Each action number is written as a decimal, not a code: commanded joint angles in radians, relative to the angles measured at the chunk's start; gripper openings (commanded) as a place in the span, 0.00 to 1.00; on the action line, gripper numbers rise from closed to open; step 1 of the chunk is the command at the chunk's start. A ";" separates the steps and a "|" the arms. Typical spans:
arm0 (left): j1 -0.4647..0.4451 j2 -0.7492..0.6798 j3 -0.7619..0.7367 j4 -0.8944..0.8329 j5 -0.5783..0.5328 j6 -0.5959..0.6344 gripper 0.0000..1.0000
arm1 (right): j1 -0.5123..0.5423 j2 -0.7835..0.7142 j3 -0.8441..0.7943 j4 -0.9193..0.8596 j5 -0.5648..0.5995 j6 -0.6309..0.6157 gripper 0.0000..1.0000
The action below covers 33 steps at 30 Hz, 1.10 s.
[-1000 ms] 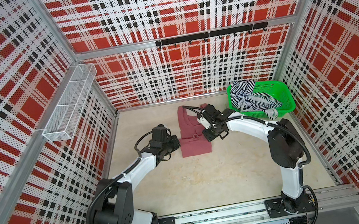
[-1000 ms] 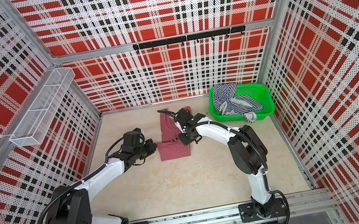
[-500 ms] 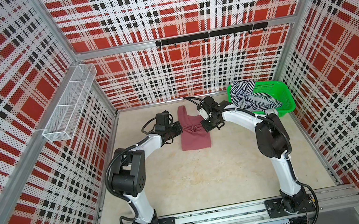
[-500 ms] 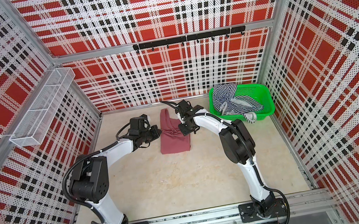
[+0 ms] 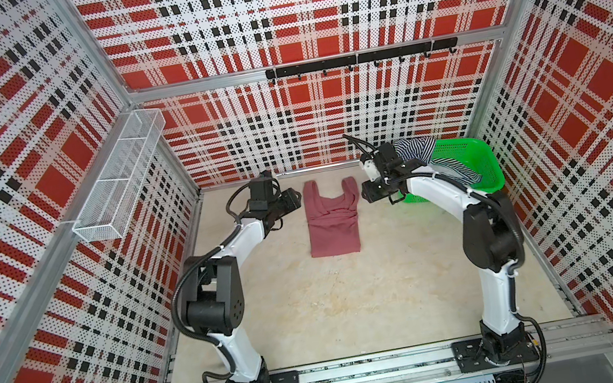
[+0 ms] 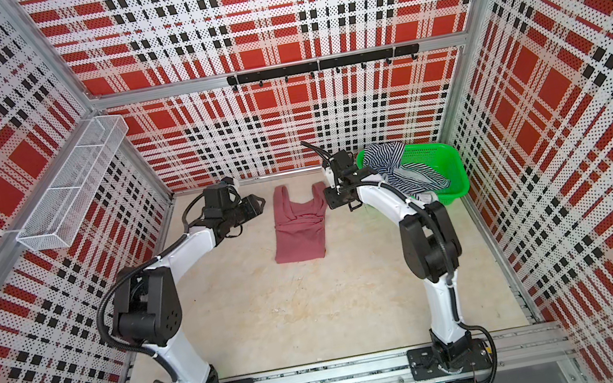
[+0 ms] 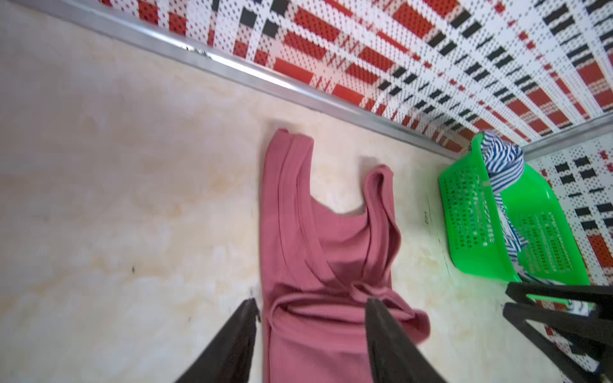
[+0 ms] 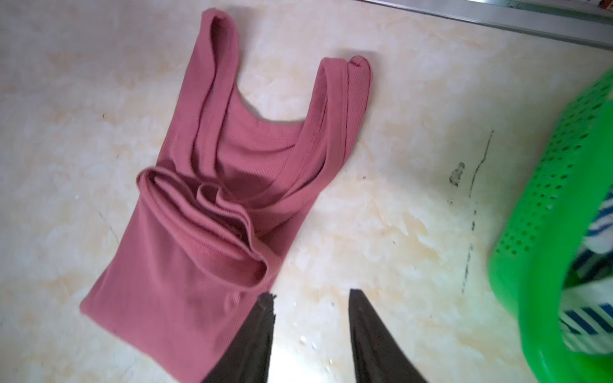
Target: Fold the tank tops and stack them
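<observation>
**While both grippers hang open, the rose top waits flat on the table**

Seen in both top views, the rose top [image 5: 331, 222] [image 6: 299, 231] lies on the table [image 5: 336, 301] toward 12 o'clock, with its straps pointing to 12 and its hem to 6. The left gripper [image 5: 291, 199] hovers at the top's 9 o'clock and the right gripper [image 5: 366, 193] at its 3 o'clock, each just beside a strap. The striped top [image 5: 415, 149] is draped over the rim of the green basket [image 5: 462, 151] in the 2 o'clock corner. Open table runs from the hem toward 6 o'clock, while the back wall rail sits close behind the straps.

From the left wrist, the left gripper [image 7: 311, 301] has its fingers spread with nothing pinched. The rose top [image 7: 315, 248] shows between them, rumpled across the chest.

From the right wrist, the right gripper [image 8: 310, 293] is also spread, over bare table just beside the rose top [image 8: 199, 232]. A thick ridge of bunched cloth crosses the body, and the basket [image 8: 547, 199] stands near.

The ribbed knit looks light, limp and stretchy, and will likely slide on the smooth table. A pinch through both layers at the strap ends or hem corners should suit best. The ridge probably needs pulling flat first.
</observation>
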 commanded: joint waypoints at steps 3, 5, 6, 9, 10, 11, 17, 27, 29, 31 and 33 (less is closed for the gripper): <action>-0.153 -0.011 -0.151 0.044 -0.046 -0.072 0.52 | 0.082 -0.059 -0.181 0.125 -0.085 0.111 0.28; -0.177 0.002 -0.191 0.074 -0.054 -0.096 0.51 | 0.125 -0.052 -0.221 0.177 -0.084 0.143 0.28; -0.187 0.016 -0.204 0.089 -0.047 -0.107 0.51 | 0.143 -0.042 -0.244 0.213 -0.086 0.154 0.27; -0.220 0.068 -0.211 0.087 -0.045 -0.106 0.51 | 0.175 0.004 -0.274 0.303 -0.087 0.208 0.26; -0.234 0.086 -0.210 0.071 -0.039 -0.090 0.51 | 0.181 0.015 -0.294 0.347 -0.084 0.228 0.25; -0.243 0.100 -0.205 0.043 -0.042 -0.074 0.51 | 0.186 0.021 -0.316 0.383 -0.080 0.246 0.25; -0.260 0.085 -0.323 -0.024 -0.019 -0.034 0.51 | 0.197 0.027 -0.449 0.492 -0.084 0.330 0.23; -0.379 -0.166 -0.696 -0.031 0.087 -0.173 0.50 | 0.305 -0.185 -0.714 0.413 -0.133 0.451 0.24; -0.386 -0.260 -0.729 -0.076 0.055 -0.195 0.50 | 0.329 -0.234 -0.730 0.385 -0.151 0.467 0.24; -0.355 -0.346 -0.721 -0.130 0.015 -0.195 0.50 | 0.329 -0.266 -0.711 0.341 -0.149 0.455 0.25; -0.306 -0.405 -0.691 -0.145 -0.010 -0.181 0.49 | 0.325 -0.261 -0.651 0.281 -0.116 0.404 0.26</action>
